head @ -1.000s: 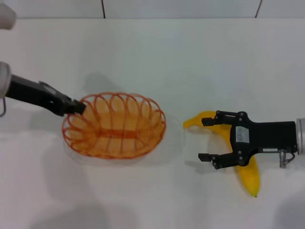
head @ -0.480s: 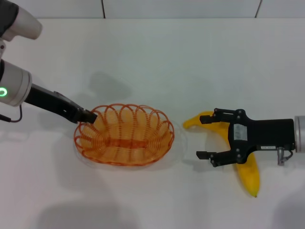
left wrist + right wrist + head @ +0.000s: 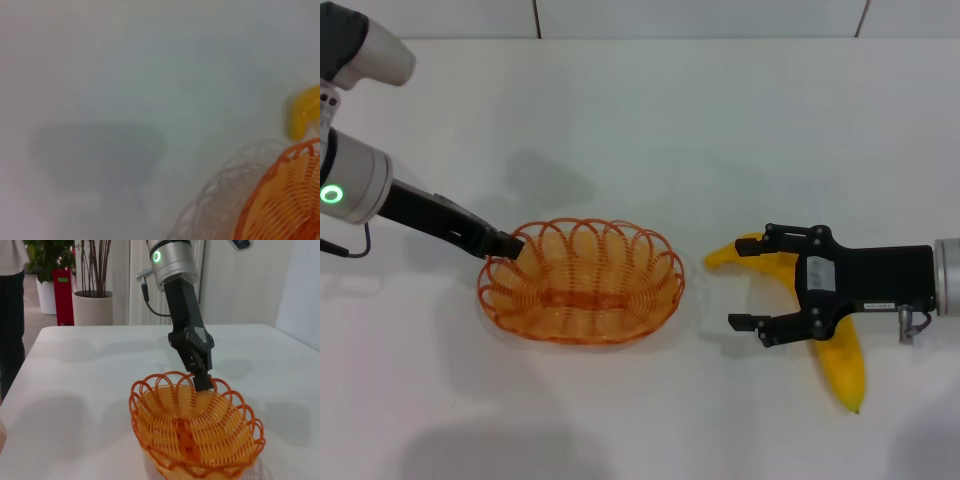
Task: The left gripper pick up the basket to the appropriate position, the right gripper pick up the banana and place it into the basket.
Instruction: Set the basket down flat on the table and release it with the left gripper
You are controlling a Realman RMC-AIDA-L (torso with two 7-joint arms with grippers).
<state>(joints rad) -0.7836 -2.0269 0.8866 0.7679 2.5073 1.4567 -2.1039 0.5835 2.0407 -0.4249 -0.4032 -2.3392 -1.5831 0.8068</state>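
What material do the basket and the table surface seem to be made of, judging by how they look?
The basket looks like woven strands of glossy orange plastic or wicker: it is open loops along the rim and fine ribs one can see through. Which of the two it is, I cannot tell. The table looks like a smooth white laminate or painted board with a soft sheen, as faint shadows and reflections lie on it.
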